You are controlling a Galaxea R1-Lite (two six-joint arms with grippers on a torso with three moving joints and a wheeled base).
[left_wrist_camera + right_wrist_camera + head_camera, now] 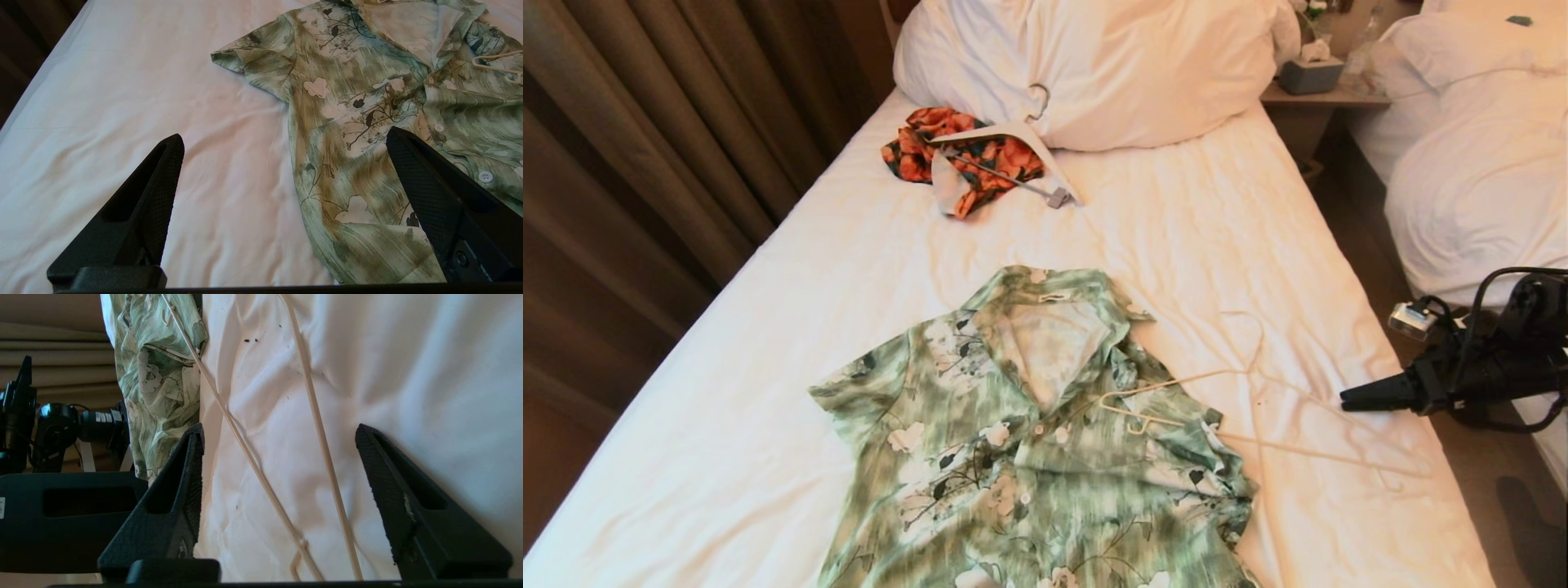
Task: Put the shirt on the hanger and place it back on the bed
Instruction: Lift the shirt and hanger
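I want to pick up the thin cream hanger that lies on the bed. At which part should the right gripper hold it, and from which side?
Probably best is the hanger's bare end on the bed, clear of the shirt. Its two thin bars lie flat there. The open right gripper could come from the bed's right edge and close on one bar; the other end lies on the shirt.
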